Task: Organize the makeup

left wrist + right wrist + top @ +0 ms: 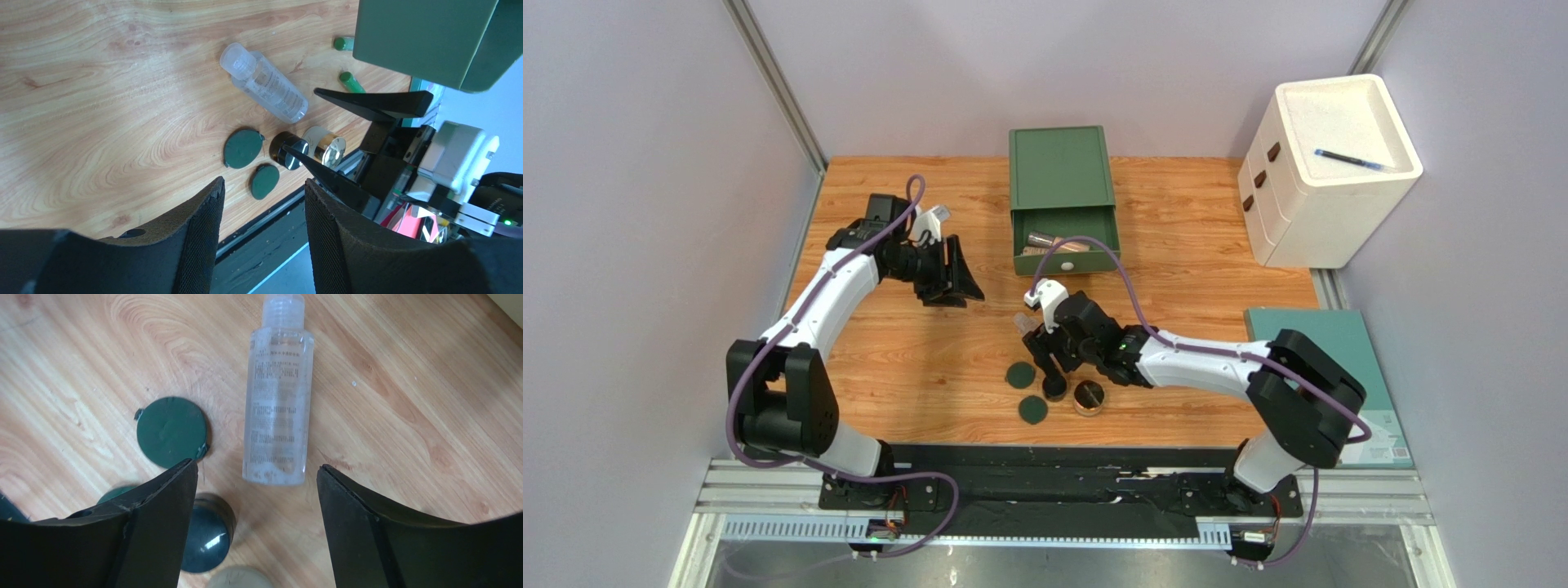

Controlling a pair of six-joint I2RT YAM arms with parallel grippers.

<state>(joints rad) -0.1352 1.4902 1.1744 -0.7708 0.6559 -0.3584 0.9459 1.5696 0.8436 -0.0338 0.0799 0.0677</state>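
Note:
A clear bottle (276, 410) lies on the wooden table between the tips of my open, empty right gripper (258, 465), which hovers over it (1044, 355). Two dark green discs (172, 430) (116, 493), a black jar (209, 539) and a gold-rimmed compact (239, 577) lie just beside it. The left wrist view shows the same bottle (264, 82), discs (243, 148), jar (287, 150), compact (325, 146) and two green tubes (352, 81). My left gripper (952, 276) is open and empty, raised at the back left.
A green drawer box (1063, 172) stands at the back with its drawer (1063, 245) open and beige tubes inside. A white drawer unit (1326, 172) with a blue pen (1355, 157) on top stands at the back right. A teal box (1333, 355) lies at the right edge.

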